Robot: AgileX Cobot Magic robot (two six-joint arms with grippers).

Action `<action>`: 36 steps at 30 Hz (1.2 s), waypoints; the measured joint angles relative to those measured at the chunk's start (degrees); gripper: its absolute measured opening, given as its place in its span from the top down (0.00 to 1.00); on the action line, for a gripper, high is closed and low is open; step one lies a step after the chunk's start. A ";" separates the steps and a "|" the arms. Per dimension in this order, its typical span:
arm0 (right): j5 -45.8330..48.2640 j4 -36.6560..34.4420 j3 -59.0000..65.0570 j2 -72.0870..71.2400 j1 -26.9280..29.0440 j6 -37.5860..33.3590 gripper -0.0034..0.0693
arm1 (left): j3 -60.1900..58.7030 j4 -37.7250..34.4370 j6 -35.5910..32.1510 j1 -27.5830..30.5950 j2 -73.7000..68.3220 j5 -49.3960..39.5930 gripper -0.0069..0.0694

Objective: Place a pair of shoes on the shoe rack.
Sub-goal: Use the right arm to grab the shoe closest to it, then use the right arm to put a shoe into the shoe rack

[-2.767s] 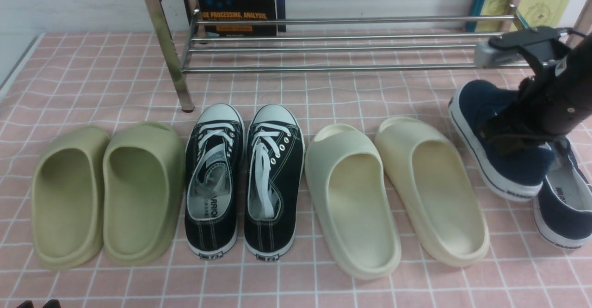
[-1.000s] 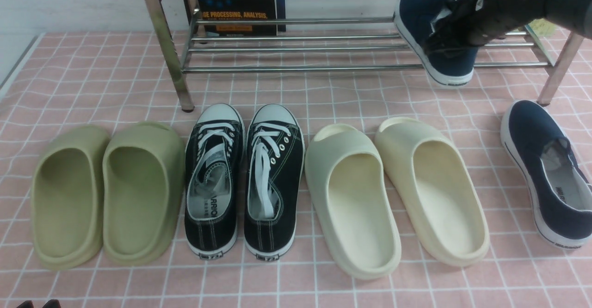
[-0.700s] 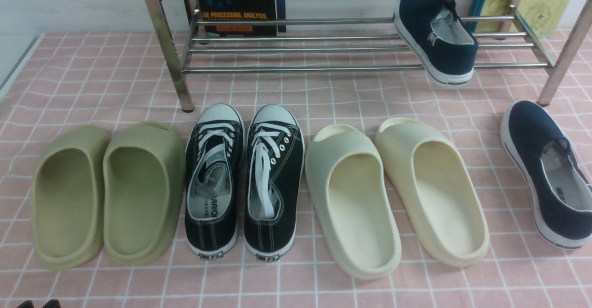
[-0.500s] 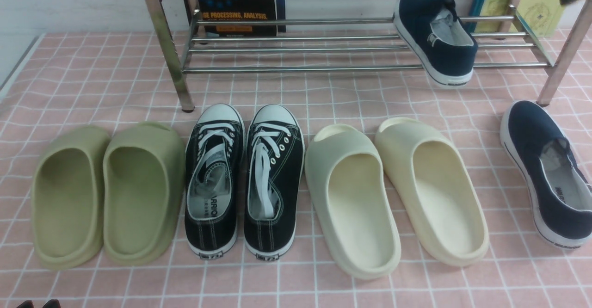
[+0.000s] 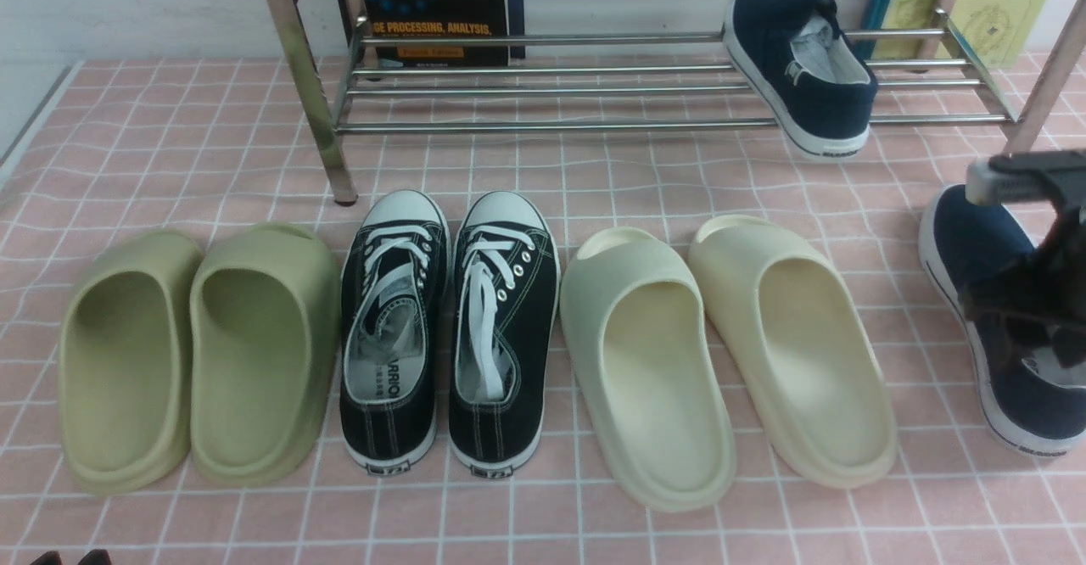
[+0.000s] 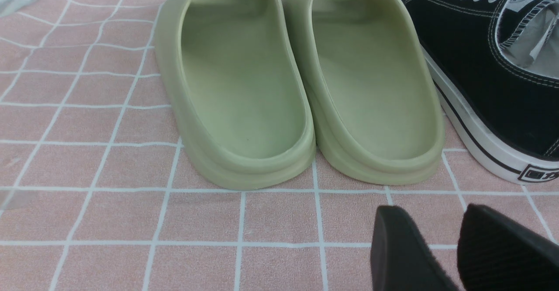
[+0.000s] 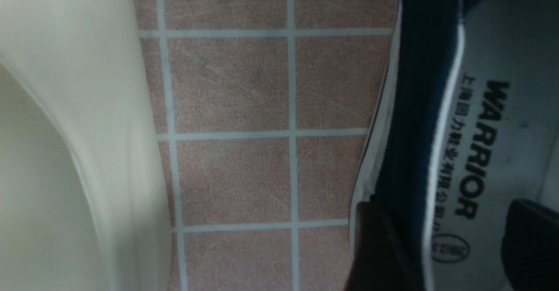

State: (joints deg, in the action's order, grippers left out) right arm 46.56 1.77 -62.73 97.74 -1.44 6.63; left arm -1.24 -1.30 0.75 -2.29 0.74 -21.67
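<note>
One navy slip-on shoe lies tilted on the lower bars of the chrome shoe rack, at its right end. The other navy shoe lies on the pink checked cloth at the far right. My right gripper is down over this shoe's opening. In the right wrist view the right gripper is open, with one finger outside the shoe's navy side wall and the other over the grey insole. My left gripper is open and empty, low over the cloth near the front.
On the cloth stand, from left to right, a pair of green slides, black lace-up sneakers and cream slides. The nearest cream slide lies close beside the navy shoe. Books stand behind the rack.
My right gripper carried the first navy shoe up to the rack, let it go and pulled away. It has now come down open over the second navy shoe.
</note>
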 joint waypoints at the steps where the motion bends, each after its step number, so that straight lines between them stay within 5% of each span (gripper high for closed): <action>1: -1.85 0.00 1.26 0.00 0.00 0.05 0.45 | 0.00 0.00 0.00 0.00 0.00 0.00 0.60; 6: -5.96 -0.50 4.08 -0.07 -0.06 0.09 0.71 | 0.00 0.00 0.00 0.00 0.00 0.00 0.60; 8: -4.61 -0.40 3.96 -0.68 -0.22 0.04 0.91 | 0.00 0.00 0.00 0.00 0.00 0.00 0.60; 19: 15.89 -0.42 -9.40 -5.37 -0.80 -9.31 0.94 | 0.00 0.00 0.00 0.00 0.00 0.00 0.60; 36: -2.99 -0.31 -23.79 3.92 -0.80 -17.79 0.94 | 0.00 0.00 0.00 0.00 0.00 0.00 0.60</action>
State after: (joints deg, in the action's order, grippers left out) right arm 43.57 1.46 -86.51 101.66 -2.24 -11.16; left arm -1.24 -1.30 0.75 -2.29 0.74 -21.67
